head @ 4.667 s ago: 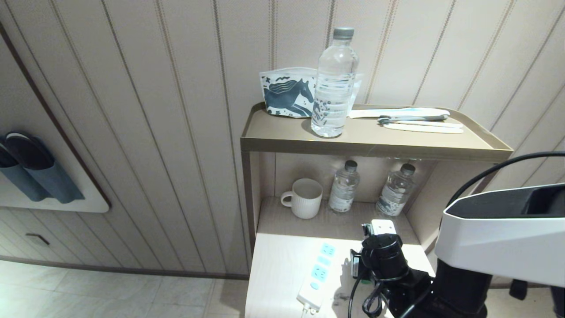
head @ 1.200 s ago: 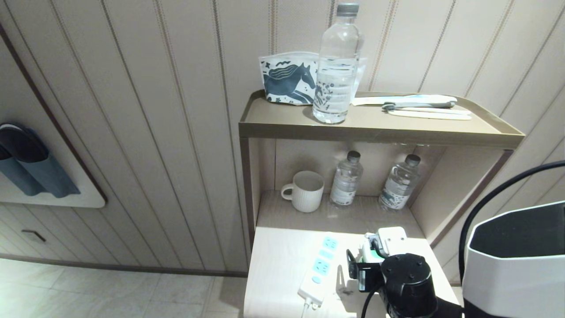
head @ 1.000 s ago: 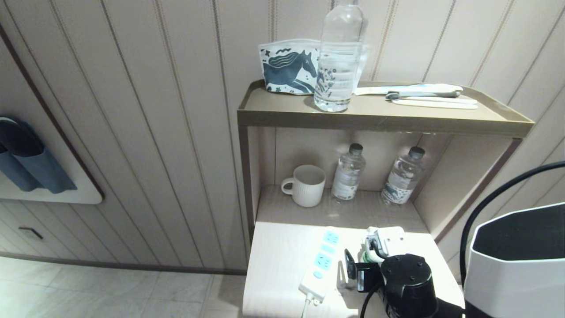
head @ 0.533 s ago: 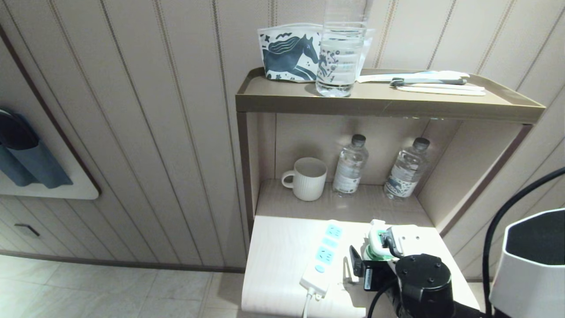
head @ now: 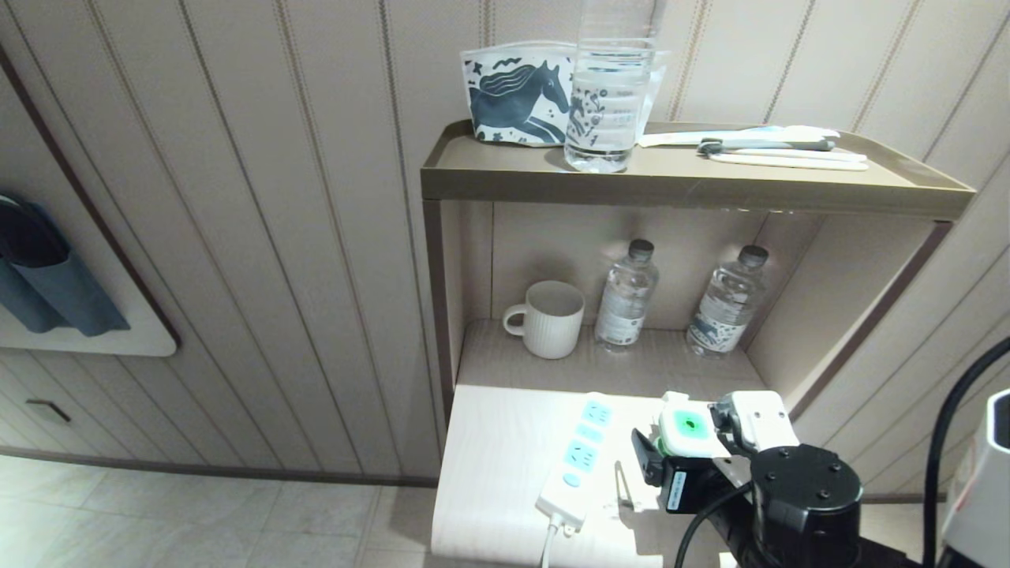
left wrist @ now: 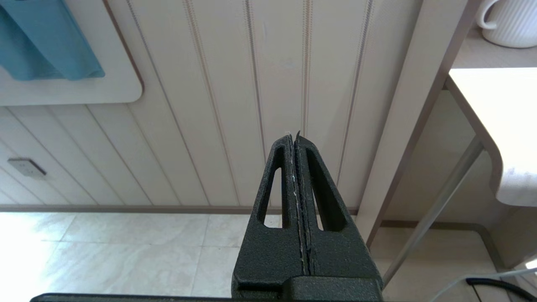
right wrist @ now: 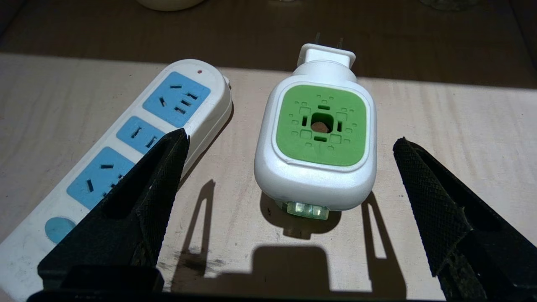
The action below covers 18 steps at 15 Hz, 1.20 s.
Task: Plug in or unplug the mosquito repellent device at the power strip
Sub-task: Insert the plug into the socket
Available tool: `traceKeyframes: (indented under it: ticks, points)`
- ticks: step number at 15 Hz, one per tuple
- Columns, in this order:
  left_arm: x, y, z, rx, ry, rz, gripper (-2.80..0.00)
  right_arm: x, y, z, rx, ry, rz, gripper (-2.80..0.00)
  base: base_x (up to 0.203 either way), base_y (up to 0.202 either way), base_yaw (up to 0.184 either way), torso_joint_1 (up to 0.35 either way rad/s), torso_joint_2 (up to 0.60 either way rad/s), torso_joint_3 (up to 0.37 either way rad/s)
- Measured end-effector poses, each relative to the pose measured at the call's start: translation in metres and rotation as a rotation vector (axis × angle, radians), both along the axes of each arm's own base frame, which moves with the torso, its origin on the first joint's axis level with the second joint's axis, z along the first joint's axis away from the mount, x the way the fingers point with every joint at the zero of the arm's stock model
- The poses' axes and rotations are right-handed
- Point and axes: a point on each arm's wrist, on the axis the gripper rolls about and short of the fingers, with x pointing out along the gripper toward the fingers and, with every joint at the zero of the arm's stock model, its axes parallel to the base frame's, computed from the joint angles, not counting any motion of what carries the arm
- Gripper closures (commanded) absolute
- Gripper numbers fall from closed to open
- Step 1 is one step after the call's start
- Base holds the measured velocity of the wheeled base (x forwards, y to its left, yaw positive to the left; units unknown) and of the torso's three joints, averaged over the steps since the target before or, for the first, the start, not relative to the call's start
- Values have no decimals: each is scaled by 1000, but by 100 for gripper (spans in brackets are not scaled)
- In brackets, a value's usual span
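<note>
The right gripper (right wrist: 289,167) hung over the counter (head: 505,473) with its jaws spread wide, one finger (right wrist: 138,197) over the power strip and the other well out on the far side of the mosquito repellent device (right wrist: 317,140), neither touching it. The device (head: 688,427) stood upright between them near the counter's right edge, green top facing up, its two plug prongs pointing toward the shelf niche behind and not in any socket. The power strip (head: 577,463) lay just beside the device on its left, running diagonally toward the counter's front edge, all pale blue sockets free and its cord dropping over that edge.

In the niche behind the counter stood a white mug (head: 548,319) and two small water bottles (head: 626,296).

The left gripper (left wrist: 296,218) hung clear of the counter's left side, facing the panelled wall, its jaws pressed together and holding nothing.
</note>
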Motion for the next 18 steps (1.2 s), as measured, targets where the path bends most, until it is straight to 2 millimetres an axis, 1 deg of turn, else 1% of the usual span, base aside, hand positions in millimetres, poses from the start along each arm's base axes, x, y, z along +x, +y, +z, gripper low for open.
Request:
traceKeyframes:
  ticks: [4, 8, 18]
  points:
    - [0, 0, 0, 0, 0, 0, 0, 7, 3, -2, -7, -27, -7, -280, 0, 0, 0, 0, 0, 0]
    - [0, 0, 0, 0, 0, 0, 0, 5, 2, -12, -58, 8, 4, -280, 0, 0, 0, 0, 0, 0]
    - [0, 0, 0, 0, 0, 0, 0, 10, 4, -13, -57, 5, -7, -280, 0, 0, 0, 0, 0, 0]
